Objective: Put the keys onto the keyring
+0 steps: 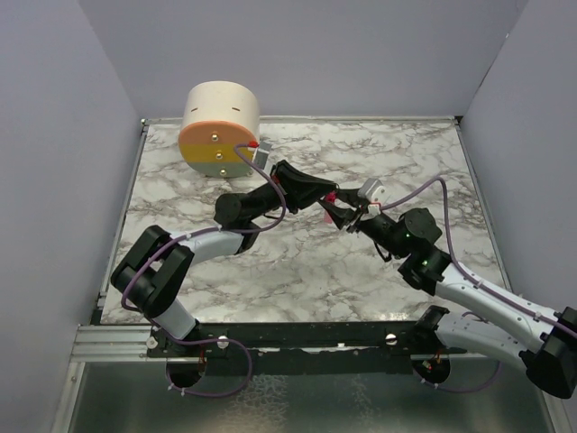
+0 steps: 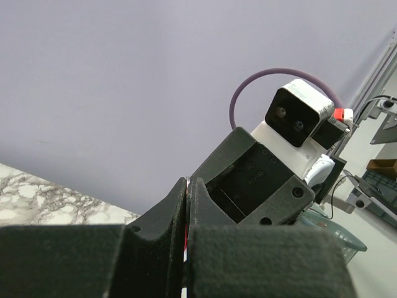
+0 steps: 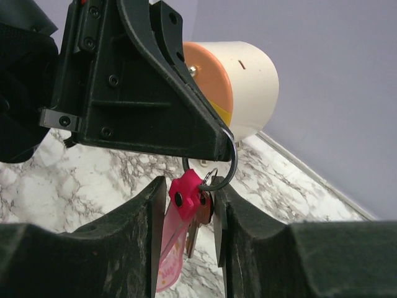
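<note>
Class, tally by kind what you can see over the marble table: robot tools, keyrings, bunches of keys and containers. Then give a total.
tools: 2 (left tool, right tool)
keyring: 1
bunch of keys: 1
round container: 1
total: 5

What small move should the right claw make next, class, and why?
Probably close the right claw gently on the keys. They hang between its open jaws with a gap beside them, dangling from the keyring that the shut left claw pinches just above.
</note>
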Controlling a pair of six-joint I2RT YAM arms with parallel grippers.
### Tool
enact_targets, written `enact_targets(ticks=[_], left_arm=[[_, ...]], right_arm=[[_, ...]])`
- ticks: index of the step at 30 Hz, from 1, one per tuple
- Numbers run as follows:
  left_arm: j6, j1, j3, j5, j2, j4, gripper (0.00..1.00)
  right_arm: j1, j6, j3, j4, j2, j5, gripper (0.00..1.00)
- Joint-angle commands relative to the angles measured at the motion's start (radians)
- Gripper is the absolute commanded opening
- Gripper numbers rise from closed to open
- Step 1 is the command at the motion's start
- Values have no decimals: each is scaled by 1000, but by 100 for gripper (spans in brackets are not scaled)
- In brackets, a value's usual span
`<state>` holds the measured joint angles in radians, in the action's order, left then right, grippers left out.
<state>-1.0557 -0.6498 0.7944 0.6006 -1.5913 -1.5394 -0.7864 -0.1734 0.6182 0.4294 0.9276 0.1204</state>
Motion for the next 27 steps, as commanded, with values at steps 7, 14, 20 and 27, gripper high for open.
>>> enact_targets(ticks=[7, 14, 20, 27], left_arm=[[53, -32, -42, -131, 44, -225, 0], [103, -70, -70, -237, 47, -225, 0], [126, -91, -60, -282, 36, -225, 0], [122, -103, -28, -297, 6, -228, 0]], right_arm=[[1, 11, -23, 110, 5, -34, 17], [1, 37, 1, 130, 62, -6, 13], [0, 40, 15, 139, 85, 13, 12], [0, 31, 44, 117, 112, 86, 18]])
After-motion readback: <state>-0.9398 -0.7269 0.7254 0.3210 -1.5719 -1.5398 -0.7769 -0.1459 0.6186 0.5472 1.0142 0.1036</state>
